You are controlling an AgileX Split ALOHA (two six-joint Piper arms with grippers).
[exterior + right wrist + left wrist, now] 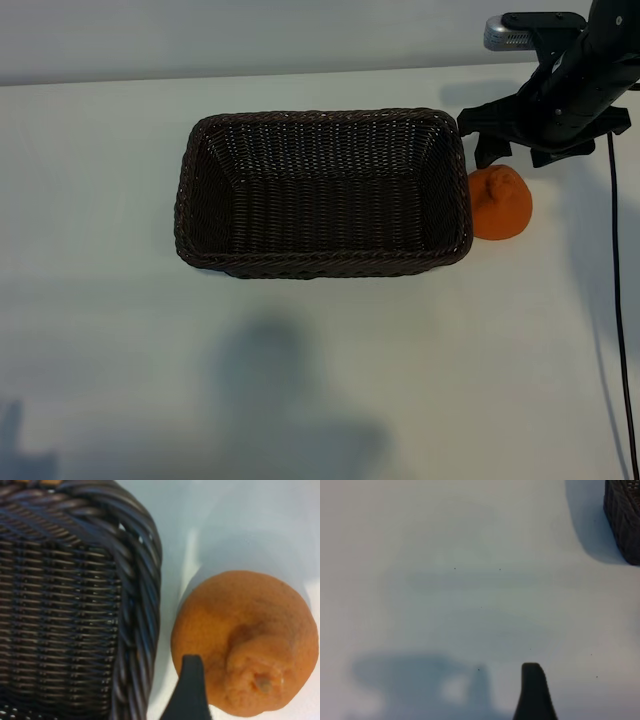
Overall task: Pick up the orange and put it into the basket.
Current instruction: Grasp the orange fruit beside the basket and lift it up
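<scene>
The dark brown wicker basket (322, 190) stands in the middle of the white table with nothing inside. The orange (500, 203) lies on the table just outside the basket's right short wall, its knobby stem bump up. My right gripper (520, 153) hovers over the far side of the orange, open, with its fingers spread and holding nothing. In the right wrist view the orange (245, 640) is close below, a narrow strip of table away from the basket rim (142, 580), and one dark fingertip (191, 687) overlaps its edge. The left wrist view shows one finger (534, 692) over bare table.
A corner of the basket (624, 520) appears at the edge of the left wrist view. A black cable (618, 300) hangs down the right side from the right arm. Arm shadows fall on the near part of the table (290, 400).
</scene>
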